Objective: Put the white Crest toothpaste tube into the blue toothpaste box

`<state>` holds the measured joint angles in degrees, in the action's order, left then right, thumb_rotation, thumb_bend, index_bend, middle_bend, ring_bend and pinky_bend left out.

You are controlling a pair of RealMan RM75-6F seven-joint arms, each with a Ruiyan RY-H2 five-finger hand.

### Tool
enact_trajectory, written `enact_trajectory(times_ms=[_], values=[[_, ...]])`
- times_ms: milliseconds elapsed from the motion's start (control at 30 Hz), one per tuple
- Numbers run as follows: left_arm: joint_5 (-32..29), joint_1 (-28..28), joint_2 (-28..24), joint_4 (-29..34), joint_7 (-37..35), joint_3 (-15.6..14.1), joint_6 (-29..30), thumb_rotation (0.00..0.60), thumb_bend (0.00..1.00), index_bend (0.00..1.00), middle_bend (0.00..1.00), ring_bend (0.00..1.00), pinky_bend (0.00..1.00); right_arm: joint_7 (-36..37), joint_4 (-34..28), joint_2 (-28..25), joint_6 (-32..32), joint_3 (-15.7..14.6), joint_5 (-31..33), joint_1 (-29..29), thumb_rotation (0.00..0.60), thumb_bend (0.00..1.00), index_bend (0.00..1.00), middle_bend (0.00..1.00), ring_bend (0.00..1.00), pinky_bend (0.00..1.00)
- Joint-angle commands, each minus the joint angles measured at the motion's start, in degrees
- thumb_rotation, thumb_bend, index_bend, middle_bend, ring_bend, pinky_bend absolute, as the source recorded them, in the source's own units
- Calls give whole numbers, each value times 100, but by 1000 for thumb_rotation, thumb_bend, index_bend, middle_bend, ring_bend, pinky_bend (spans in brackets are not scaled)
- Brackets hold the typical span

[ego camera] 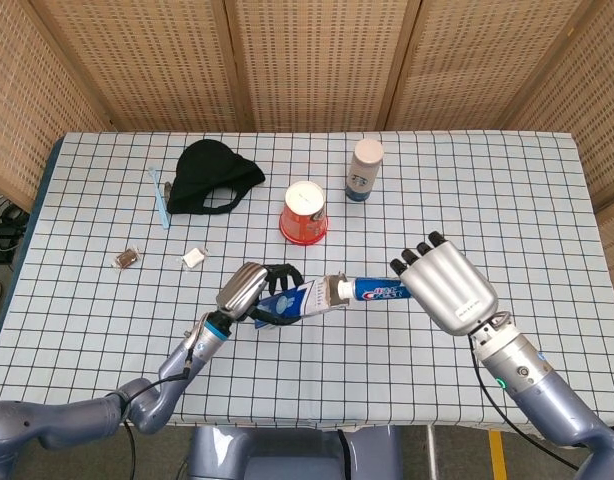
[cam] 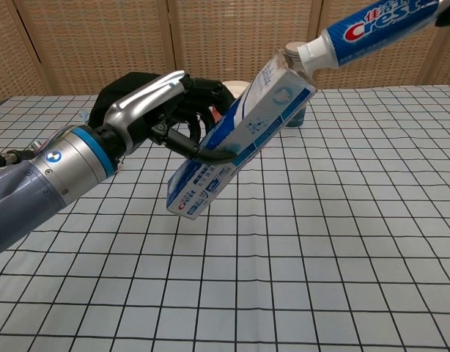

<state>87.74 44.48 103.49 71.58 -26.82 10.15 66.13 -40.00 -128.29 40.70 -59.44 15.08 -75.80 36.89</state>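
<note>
Silver-backed and dark-fingered, the left hand (cam: 155,110) is wrapped around the blue toothpaste box (cam: 240,143), holding it off the table (ego camera: 87,310) at a slant, with the open end raised toward the robot's right and the closed end hanging lower over the cloth. In the head view the same hand (ego camera: 249,290) sits just below the middle of the checked cloth, its fingers curled over the box's (ego camera: 302,297) long face.

The right hand (ego camera: 444,288) grips the white Crest toothpaste tube (ego camera: 375,290) at its rear end, the fingers closed round it and the silver back of the hand turned up toward the head camera. The tube lies nearly in line with the box, cap end leading. In the chest view the tube (cam: 371,22) comes down from the upper right corner and its white cap meets the mouth of the box; whether the cap is already inside the opening or only touching its rim I cannot tell.

Further out on the table stand a red cup (ego camera: 304,212) and a white bottle (ego camera: 364,169) with a blue base, near each other. Off to the robot's left lie a black cap (ego camera: 215,176), a light blue toothbrush (ego camera: 159,196) beside it, and two small wrapped items (ego camera: 193,257) nearer the left edge.
</note>
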Motion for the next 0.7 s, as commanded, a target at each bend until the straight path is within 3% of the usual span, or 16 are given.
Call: enact_trajectory(times_ms=[33,433,700], values=[[32,37,-25,104,54,25,25,600,245,521,494,535,625,-178,-35,57,58,-63,-35,60,600,638,696,676,645,540],[-97,184,-150,491,492,104,-197,600,245,521,494,535,625,-943,-173,295,123,-216,80,260,600,638,696,677,646,541],[-197,245,-66,607,698,134,-268,600,251,521,494,535,625,-1954,-182,528,65,-314,-102,451,600,635,696,677,648,543]])
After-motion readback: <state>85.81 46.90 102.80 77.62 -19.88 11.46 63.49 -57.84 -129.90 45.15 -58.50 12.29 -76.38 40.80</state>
